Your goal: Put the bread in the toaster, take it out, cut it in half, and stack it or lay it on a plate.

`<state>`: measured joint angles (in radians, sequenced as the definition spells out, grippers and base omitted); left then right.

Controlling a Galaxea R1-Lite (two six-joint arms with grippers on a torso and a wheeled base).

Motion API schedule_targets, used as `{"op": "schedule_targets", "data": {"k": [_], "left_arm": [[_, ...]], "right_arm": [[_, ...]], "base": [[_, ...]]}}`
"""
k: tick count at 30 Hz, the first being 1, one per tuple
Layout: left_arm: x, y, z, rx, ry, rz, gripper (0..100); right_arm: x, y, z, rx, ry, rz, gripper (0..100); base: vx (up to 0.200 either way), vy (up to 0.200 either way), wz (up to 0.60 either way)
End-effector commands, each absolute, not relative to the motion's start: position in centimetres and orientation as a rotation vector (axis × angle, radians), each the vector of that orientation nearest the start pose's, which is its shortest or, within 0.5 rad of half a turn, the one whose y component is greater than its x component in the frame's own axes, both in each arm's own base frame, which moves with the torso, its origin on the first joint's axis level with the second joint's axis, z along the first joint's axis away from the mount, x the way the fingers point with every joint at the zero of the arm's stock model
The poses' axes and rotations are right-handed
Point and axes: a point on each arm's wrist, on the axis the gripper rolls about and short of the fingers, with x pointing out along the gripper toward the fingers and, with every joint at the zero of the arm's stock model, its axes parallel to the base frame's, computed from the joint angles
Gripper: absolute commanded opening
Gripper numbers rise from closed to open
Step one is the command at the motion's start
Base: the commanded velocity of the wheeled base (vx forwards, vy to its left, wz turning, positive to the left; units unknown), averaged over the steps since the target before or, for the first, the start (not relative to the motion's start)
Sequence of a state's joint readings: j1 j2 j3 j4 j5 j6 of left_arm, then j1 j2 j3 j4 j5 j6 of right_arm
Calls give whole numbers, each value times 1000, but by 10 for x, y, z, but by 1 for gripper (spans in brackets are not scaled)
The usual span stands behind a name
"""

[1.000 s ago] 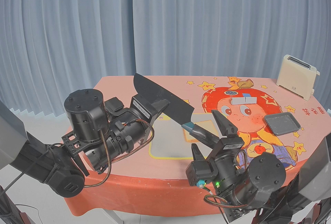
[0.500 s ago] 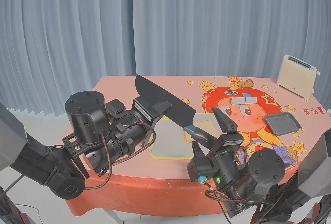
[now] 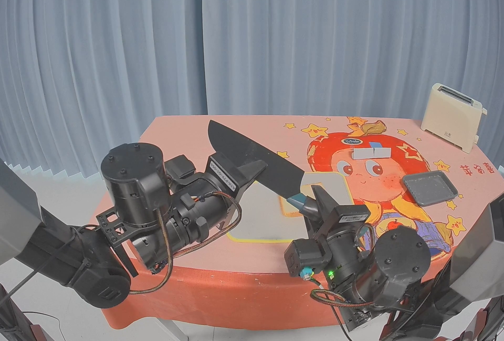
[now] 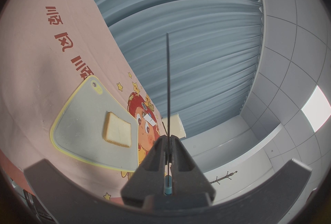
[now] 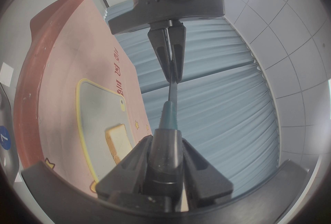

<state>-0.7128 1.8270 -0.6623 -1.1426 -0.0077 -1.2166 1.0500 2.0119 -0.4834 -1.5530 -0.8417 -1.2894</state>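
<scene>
Left hand: the left hand [image 3: 256, 167] is over the worktop's [image 3: 173, 134] left half, fingers [image 4: 157, 152] pressed together on the blade, a little up from the handle.
Right hand: the right hand [image 3: 314, 202] is above the front edge near the middle, fingers [image 5: 136, 161] clamped on the dark handle from both sides.
Knife: the knife [image 3: 247, 153] hangs in the air between the two hands. It slants, with the dark blade's tip toward the far left corner and the handle toward the front edge. A teal collar joins blade and handle.
Bread: the bread [image 4: 117, 130], one pale uncut slice, lies flat on the board's right part, below the knife and apart from it.
Board: the grey board [image 3: 257, 221] with a yellow rim lies flat near the middle of the front edge.
Toaster: the cream toaster [image 3: 452, 116] stands upright at the far right corner, well apart from the bread.
Plate: the grey plate [image 3: 429, 188] lies near the right edge, between the toaster and the front edge.
Blocks: two small grey blocks [image 3: 371, 152] sit side by side near the worktop's middle, beyond the board.
</scene>
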Motion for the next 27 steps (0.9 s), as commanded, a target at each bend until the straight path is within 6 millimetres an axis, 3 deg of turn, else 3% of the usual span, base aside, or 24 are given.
{"op": "schedule_targets", "data": {"k": [1,12,13,27], "left_arm": [[239,-208,157,-1153,457,-618,0],[235,-209,153,-1145,482,-626,0],[233,-209,154,-1145,483,-629,100],[234,-209,155,-1148,476,-630,100]], "right_arm": [[166,257,104,-1253,-156,166,0],[165,257,104,-1252,-158,168,0],[165,257,104,-1252,-158,168,0],[165,254,106,-1227,-151,161,0]], "base": [[0,0,0],[0,0,0],[0,0,0],[0,0,0]]}}
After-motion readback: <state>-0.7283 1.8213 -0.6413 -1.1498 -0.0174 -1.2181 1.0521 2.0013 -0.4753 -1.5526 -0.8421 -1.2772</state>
